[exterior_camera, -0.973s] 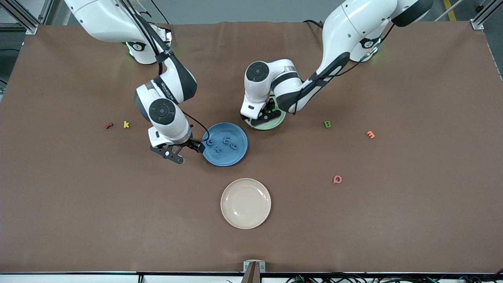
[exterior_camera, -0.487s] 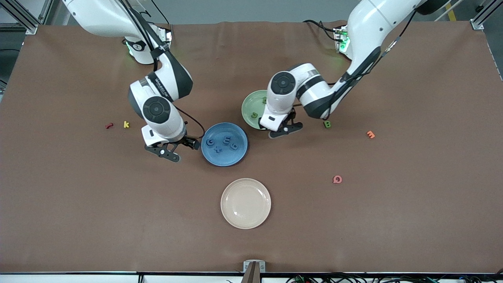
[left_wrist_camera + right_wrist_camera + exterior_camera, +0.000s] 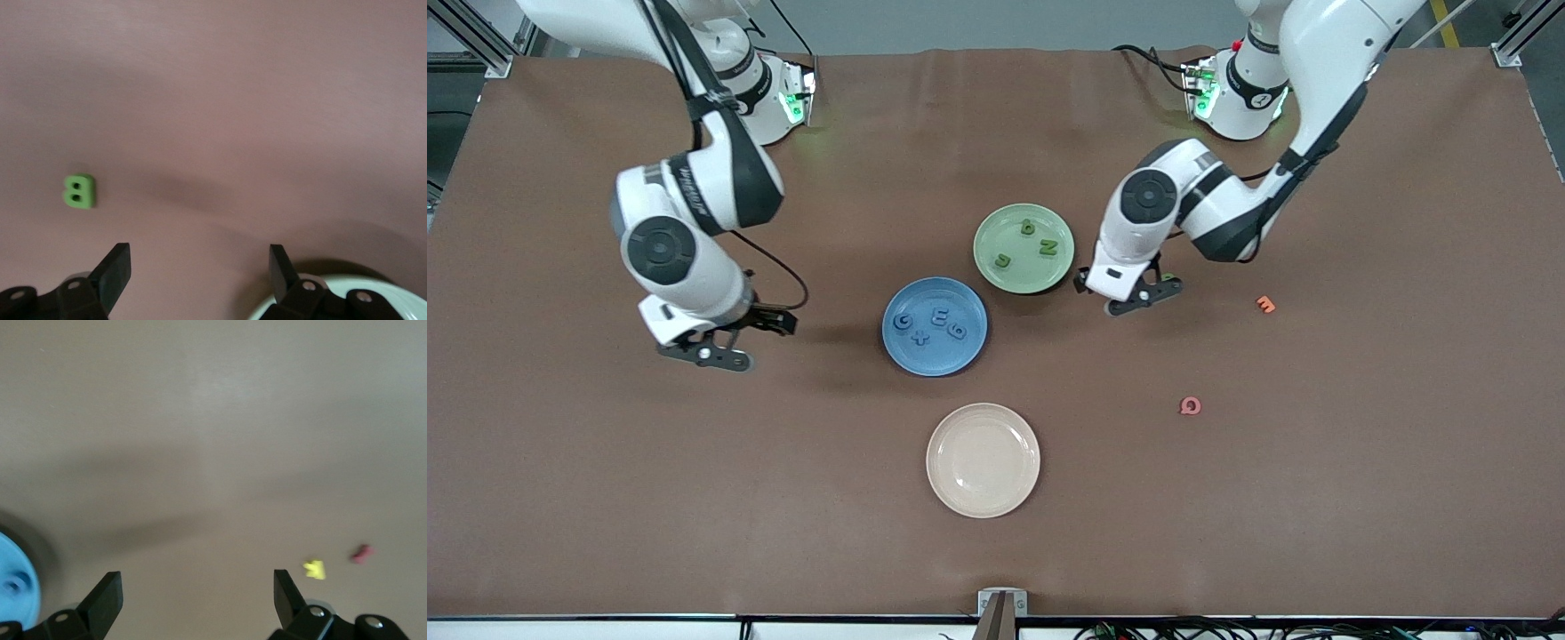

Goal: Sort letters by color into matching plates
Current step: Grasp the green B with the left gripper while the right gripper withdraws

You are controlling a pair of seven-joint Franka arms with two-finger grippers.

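The blue plate (image 3: 935, 356) holds several blue letters (image 3: 940, 316). The pale green plate (image 3: 996, 233) holds three green letters (image 3: 1047, 248). A green B (image 3: 79, 191) lies on the table beside the green plate, toward the left arm's end. My left gripper (image 3: 1136, 298) hangs open and empty over the table between the green plate's rim (image 3: 393, 290) and the B; its own view (image 3: 199, 267) shows bare table between the fingers. My right gripper (image 3: 725, 342) is open and empty over bare table beside the blue plate, toward the right arm's end, as its own view (image 3: 193, 593) shows.
A cream-beige plate (image 3: 983, 427) sits nearer the front camera than the blue plate. An orange letter (image 3: 1265, 304) and a pink Q (image 3: 1190, 406) lie toward the left arm's end. A yellow letter (image 3: 313, 569) and a red letter (image 3: 361, 554) lie toward the right arm's end.
The left gripper has moved off the green plate toward the green B, uncovering three green letters. The right gripper has moved away from the blue plate toward the right arm's end.
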